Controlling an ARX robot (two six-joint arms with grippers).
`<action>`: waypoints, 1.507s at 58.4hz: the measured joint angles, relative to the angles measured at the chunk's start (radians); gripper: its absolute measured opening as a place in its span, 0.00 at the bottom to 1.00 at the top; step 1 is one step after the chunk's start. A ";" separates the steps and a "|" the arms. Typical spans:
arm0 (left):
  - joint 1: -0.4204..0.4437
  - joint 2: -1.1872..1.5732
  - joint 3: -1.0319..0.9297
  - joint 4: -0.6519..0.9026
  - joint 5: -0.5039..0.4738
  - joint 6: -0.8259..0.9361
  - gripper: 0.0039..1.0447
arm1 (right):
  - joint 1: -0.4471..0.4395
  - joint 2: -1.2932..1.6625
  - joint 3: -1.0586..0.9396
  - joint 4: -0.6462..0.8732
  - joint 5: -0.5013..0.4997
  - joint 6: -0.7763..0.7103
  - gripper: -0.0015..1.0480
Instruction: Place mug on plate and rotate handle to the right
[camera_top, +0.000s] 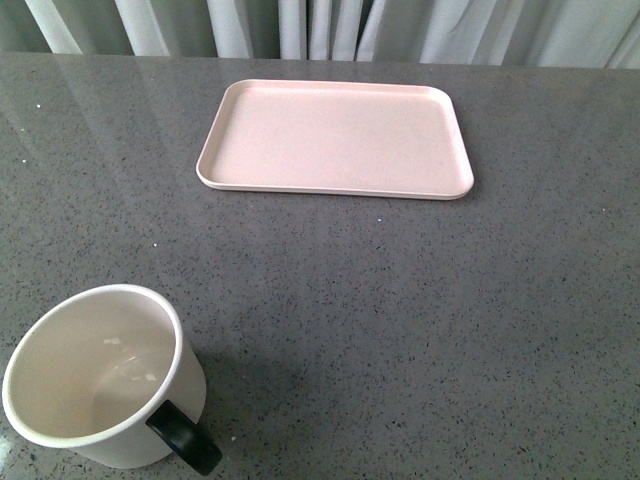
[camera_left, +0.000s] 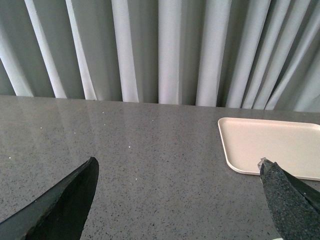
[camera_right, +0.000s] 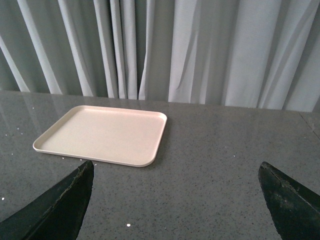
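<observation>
The white mug (camera_top: 100, 380) stands upright on the grey table at the near left in the front view, cream inside showing. Its black handle (camera_top: 185, 438) points toward the near right. Its printed face is hidden. The pale pink plate (camera_top: 335, 138) lies empty at the far middle; it also shows in the left wrist view (camera_left: 272, 145) and the right wrist view (camera_right: 102, 134). Neither gripper shows in the front view. My left gripper (camera_left: 179, 167) is open and empty above bare table. My right gripper (camera_right: 176, 171) is open and empty, short of the plate.
The grey speckled table (camera_top: 400, 300) runs across the front view. Pale curtains (camera_top: 320, 30) hang behind its far edge.
</observation>
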 joint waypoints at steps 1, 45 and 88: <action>0.000 0.000 0.000 0.000 0.000 0.000 0.91 | 0.000 0.000 0.000 0.000 0.000 0.000 0.91; 0.122 0.414 0.187 -0.233 0.131 0.084 0.91 | 0.000 0.000 0.000 0.000 0.000 0.000 0.91; -0.029 1.113 0.351 0.039 0.248 0.282 0.91 | 0.000 0.000 0.000 0.000 0.000 0.000 0.91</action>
